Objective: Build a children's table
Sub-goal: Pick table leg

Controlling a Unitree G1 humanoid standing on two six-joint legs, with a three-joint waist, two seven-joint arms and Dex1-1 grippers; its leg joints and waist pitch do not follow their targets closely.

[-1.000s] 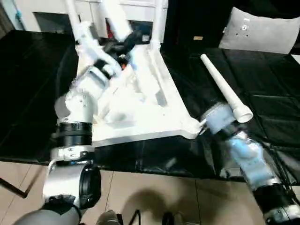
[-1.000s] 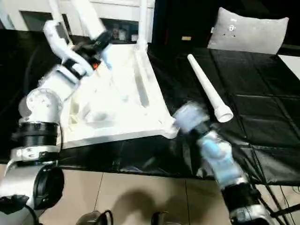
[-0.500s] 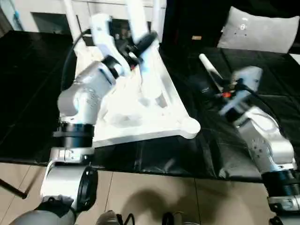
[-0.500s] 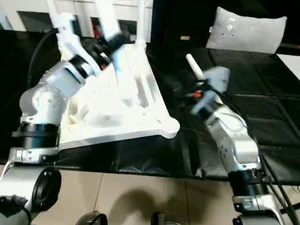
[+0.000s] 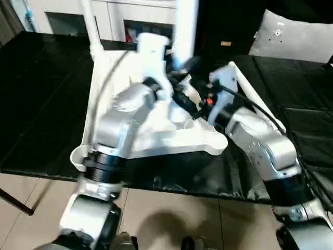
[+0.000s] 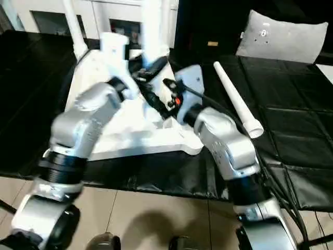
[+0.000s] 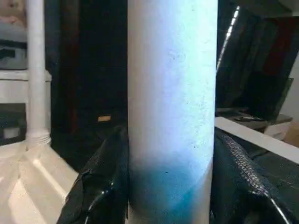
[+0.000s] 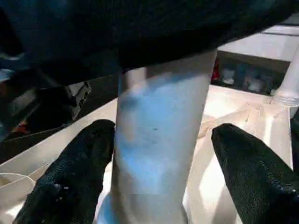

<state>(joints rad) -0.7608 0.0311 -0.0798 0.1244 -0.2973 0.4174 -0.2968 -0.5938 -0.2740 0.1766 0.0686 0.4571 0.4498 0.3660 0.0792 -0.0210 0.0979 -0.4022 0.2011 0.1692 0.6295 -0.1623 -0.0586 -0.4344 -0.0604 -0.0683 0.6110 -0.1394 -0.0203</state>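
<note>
The large white plastic rectangular tabletop (image 5: 156,138) lies upside down on the black quilted table cover (image 5: 41,104), ribbed underside up, its long axis running from about 6 o'clock toward 12 o'clock in the head views. A long white tapered tubular leg (image 5: 186,28) stands upright near the top's middle right edge, its long axis vertical. The left gripper (image 7: 170,186) is clamped on this standing leg, a black finger (image 7: 100,182) pressed against each side of the tube. The right gripper (image 8: 159,158) sits lower on the same leg with its jaws apart: one textured black finger (image 8: 74,182) is just beside the tube and the other stands clear of it.

Another white leg (image 5: 92,26) stands upright in the far left corner socket at about 11 o'clock. A loose white tapered leg (image 6: 237,101) lies flat on the cover at about 2 o'clock, narrow end pointing away, flared end toward the robot. A grey cushion (image 6: 283,36) rests further off at 1 o'clock.
</note>
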